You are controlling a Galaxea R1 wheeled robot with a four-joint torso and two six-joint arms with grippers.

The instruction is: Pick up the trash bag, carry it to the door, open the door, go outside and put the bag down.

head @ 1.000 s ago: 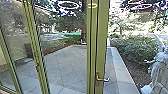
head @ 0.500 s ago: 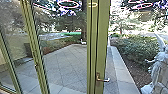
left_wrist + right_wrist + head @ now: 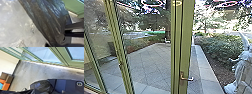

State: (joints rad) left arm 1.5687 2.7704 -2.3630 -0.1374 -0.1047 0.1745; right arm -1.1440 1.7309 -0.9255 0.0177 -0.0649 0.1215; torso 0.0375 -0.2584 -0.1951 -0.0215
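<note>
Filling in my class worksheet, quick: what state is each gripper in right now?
Left gripper: can't tell open or closed; dark bag close to its camera.
Right gripper: can't tell either.

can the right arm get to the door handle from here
Likely yes: nothing stands in front of the door handle in the head view. A strip of floor lies between the robot's base and the green frames, though, so reach may be tight.
</note>
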